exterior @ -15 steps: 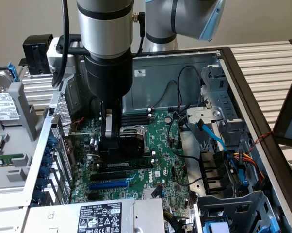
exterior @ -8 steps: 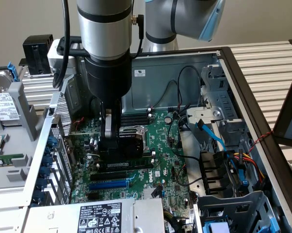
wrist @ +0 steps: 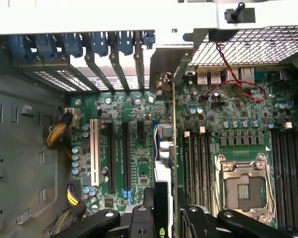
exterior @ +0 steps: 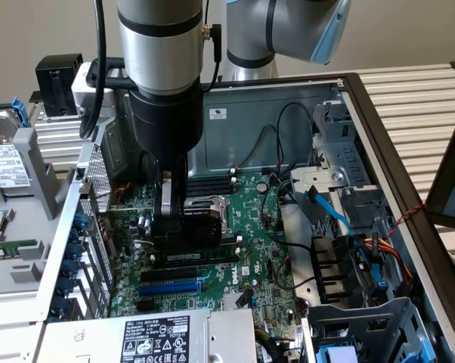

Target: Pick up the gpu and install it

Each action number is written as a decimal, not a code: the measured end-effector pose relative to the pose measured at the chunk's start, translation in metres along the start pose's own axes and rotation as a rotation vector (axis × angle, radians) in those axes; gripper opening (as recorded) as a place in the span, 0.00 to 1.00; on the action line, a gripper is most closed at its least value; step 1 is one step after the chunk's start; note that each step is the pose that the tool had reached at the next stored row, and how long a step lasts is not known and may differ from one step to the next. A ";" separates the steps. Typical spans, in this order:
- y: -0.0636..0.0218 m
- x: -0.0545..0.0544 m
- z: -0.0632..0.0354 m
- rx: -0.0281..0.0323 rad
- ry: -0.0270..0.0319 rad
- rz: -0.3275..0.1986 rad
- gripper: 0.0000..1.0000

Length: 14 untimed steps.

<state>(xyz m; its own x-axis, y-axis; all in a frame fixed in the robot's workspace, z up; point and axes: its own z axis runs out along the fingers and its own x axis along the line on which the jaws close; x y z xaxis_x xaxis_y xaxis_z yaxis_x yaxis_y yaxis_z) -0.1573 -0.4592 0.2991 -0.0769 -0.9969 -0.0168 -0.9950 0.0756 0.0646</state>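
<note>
The gpu point(exterior: 203, 227) hangs low over the green motherboard point(exterior: 258, 280) inside the open computer case, its black shroud just above the black expansion slots point(exterior: 188, 257). My gripper point(exterior: 184, 227) comes straight down from above and is shut on the card. In the wrist view the gpu point(wrist: 174, 134) appears edge-on, a thin green board running from between my fingers point(wrist: 148, 210) to its silver bracket point(wrist: 164, 82) at the case's rear wall. It sits between the long black slots point(wrist: 125, 158) and the memory slots point(wrist: 196, 158). Whether the card touches a slot is hidden.
A bare CPU socket point(wrist: 243, 188) lies beside the card. Blue slot latches point(wrist: 89, 44) line the rear wall. The power supply point(exterior: 148, 336) is at the exterior view's bottom edge; a drive cage with cables point(exterior: 348, 257) fills the exterior view's right. A hard drive point(exterior: 4, 162) lies outside the case.
</note>
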 end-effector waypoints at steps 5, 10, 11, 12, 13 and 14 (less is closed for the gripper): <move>-0.0005 0.000 0.0086 0.0001 -0.0001 0.000 0.27; -0.0009 0.002 0.0136 -0.0002 -0.0001 -0.002 0.27; -0.0009 0.003 0.0144 -0.0003 0.0001 -0.002 0.27; -0.0010 0.003 0.0151 -0.0005 0.0001 -0.002 0.27; -0.0009 0.004 0.0159 -0.0005 0.0000 -0.002 0.27; -0.0007 0.004 0.0164 -0.0006 0.0000 -0.002 0.27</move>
<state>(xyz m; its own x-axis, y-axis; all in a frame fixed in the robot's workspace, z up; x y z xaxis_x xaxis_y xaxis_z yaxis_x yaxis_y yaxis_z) -0.1579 -0.4626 0.2826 -0.0744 -0.9971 -0.0169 -0.9952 0.0732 0.0651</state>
